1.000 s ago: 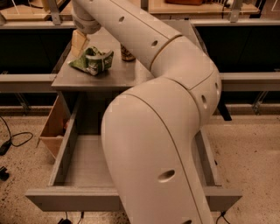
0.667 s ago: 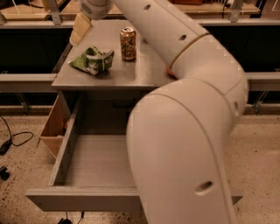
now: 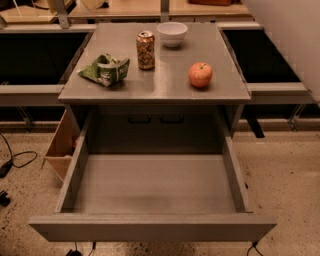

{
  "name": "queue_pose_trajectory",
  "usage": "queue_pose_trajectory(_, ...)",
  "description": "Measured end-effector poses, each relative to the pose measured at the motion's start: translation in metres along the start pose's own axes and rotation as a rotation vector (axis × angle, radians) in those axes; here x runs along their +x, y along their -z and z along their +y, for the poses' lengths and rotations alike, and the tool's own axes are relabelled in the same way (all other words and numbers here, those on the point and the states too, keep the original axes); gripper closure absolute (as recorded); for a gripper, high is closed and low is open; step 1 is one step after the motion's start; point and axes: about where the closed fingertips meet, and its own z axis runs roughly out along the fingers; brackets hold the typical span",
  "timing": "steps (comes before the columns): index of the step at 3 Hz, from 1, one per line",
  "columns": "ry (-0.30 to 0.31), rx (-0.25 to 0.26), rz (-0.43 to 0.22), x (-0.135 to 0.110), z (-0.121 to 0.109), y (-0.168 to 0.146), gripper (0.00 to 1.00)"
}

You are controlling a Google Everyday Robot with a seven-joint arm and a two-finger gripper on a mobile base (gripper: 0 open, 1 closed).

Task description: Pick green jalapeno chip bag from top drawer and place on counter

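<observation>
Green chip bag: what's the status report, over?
Gripper out of view, apart from bag. Green jalapeno chip bag lying on counter, left of can. Top drawer open. Nothing blocking.

A speckled beige stone floor (image 3: pixel 282 170) lies under warm, dim light. Black cables (image 3: pixel 17 159) trail at the left, near a tan cardboard box (image 3: pixel 59 146). A light wooden tabletop (image 3: pixel 127 9) runs behind, with dark open bays (image 3: pixel 35 55) on both sides. The arm (image 3: pixel 92 4) shows only as a pale piece at the upper right edge.
</observation>
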Motion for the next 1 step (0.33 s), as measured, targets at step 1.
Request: queue_pose_trajectory(1,-0.071,-0.013,-0.102,0.004,0.0326,0.0386,0.0)
